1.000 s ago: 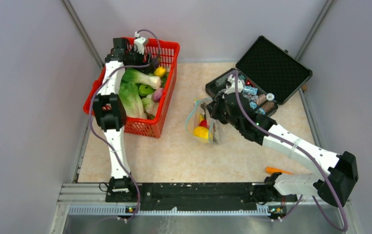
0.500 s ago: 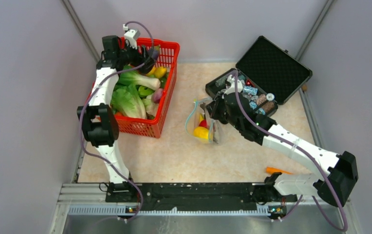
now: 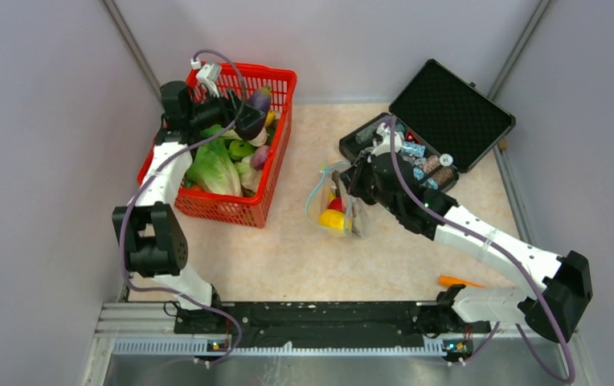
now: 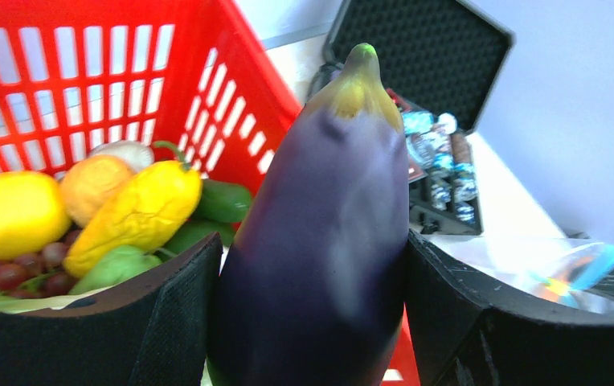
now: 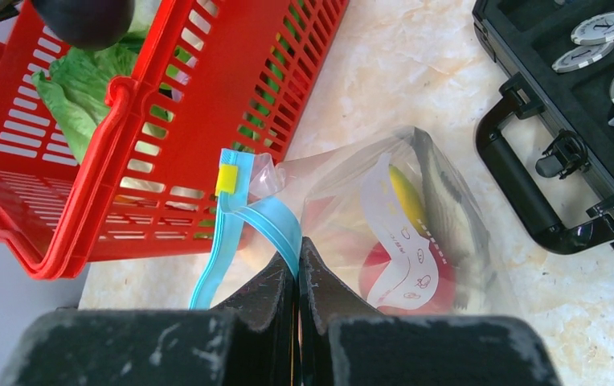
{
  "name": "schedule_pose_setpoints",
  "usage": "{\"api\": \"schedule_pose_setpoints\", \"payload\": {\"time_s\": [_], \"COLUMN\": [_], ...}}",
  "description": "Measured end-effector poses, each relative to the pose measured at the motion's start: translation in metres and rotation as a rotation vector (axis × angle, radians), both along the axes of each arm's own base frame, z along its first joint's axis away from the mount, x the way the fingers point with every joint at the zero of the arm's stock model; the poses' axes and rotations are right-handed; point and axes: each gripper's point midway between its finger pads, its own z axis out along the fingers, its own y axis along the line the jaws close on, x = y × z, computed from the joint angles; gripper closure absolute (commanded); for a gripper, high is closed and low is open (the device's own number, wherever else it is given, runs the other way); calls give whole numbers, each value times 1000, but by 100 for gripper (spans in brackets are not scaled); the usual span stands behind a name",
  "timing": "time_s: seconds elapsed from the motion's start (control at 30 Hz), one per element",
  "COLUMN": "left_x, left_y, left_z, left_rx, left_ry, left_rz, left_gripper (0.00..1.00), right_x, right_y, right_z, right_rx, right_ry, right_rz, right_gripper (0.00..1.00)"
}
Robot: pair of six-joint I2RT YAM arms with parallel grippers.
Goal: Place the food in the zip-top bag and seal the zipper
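My left gripper (image 3: 249, 111) is shut on a dark purple eggplant (image 4: 320, 233), held stem-up over the back of the red mesh basket (image 3: 239, 211). More food lies in the basket: leafy greens (image 3: 211, 169), yellow pieces (image 4: 131, 213) and green ones. The clear zip-top bag (image 3: 344, 225) stands on the table right of the basket, with a yellow piece (image 3: 332, 219) and a red round one (image 5: 392, 277) inside. My right gripper (image 5: 297, 251) is shut on the bag's mouth edge, pinching the light-blue zipper (image 5: 276, 217), which loops open towards the basket.
An open black case (image 3: 440, 112) with poker chips sits at the back right, its handle (image 5: 521, 189) close to the bag. An orange stick (image 3: 458, 281) lies near the right arm's base. Grey walls close in on both sides.
The left arm has risen out of the basket with the eggplant in its jaws and swung towards the bag. The right arm and the bag have not moved.
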Motion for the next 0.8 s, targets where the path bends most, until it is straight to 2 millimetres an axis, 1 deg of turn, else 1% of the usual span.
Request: {"api": "schedule_pose_setpoints", "payload": {"time_s": [0.1,0.27,0.33,0.43,0.5,0.57,0.6,0.67,0.73,0.8], "left_x": [-14,-41,-54,-74,-88,-107,-117,-141,-165,-191], "left_y": [-6,-19,-27,-44,-57,-70,-77,-94,-111,-125], "left_z": [14,27,32,47,57,62,63,60,57,64], "left_rx": [-59,-186,-261,-386,-461,-525,-546,-576,-583,-567], "left_ry": [-13,17,28,38,40,42,43,51,61,16], "left_rz": [-16,-55,-84,-162,-215,-275,-302,-370,-432,-495], "left_gripper": [96,95,95,96,95,92,92,92,89,87], "right_x": [1,2,2,3,3,3,4,4,4,4], "right_y": [-1,0,1,1,2,2,2,3,3,4], "right_z": [1,3,3,4,4,5,6,7,7,7], "right_rx": [4,14,18,24,27,32,38,48,52,56], "right_ry": [-2,-8,-9,-13,-12,-12,-12,-14,-12,-9], "right_rz": [-3,-4,-5,-6,-8,-11,-11,-10,-12,-14], "right_gripper": [100,100,100,100,100,100,100,100,100,100]}}
